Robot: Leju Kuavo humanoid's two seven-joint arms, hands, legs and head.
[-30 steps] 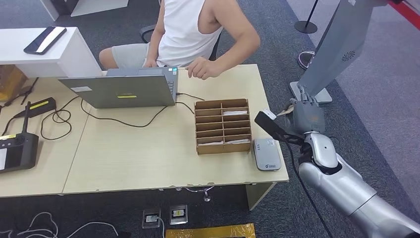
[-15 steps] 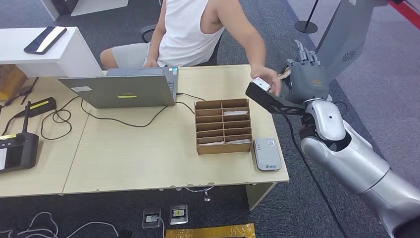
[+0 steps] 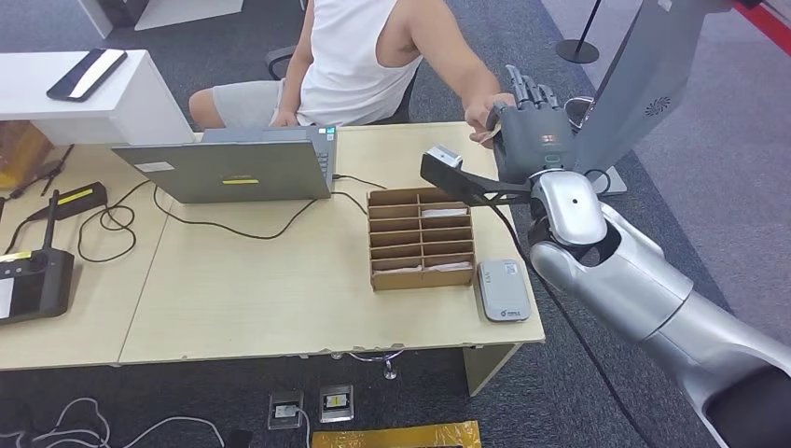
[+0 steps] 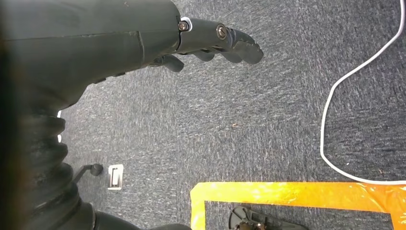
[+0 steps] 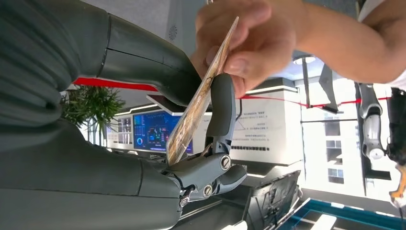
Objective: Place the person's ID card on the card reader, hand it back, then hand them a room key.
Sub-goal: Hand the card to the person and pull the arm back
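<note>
The card (image 5: 201, 96) is pinched between thumb and finger of the right hand (image 3: 530, 131), raised beyond the table's (image 3: 280, 280) far right corner; the person's hand (image 5: 249, 43) also grips it. The card reader (image 3: 503, 290) lies at the near right edge. The left hand (image 4: 210, 40) hangs released, holding nothing.

Silver right arm (image 3: 644, 299), dark grey fingers (image 5: 222, 110)

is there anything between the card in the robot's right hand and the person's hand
Nothing visible. In the right wrist view the person's hand is already pinching the far end of the card, while the right hand holds it between thumb and finger.
</note>
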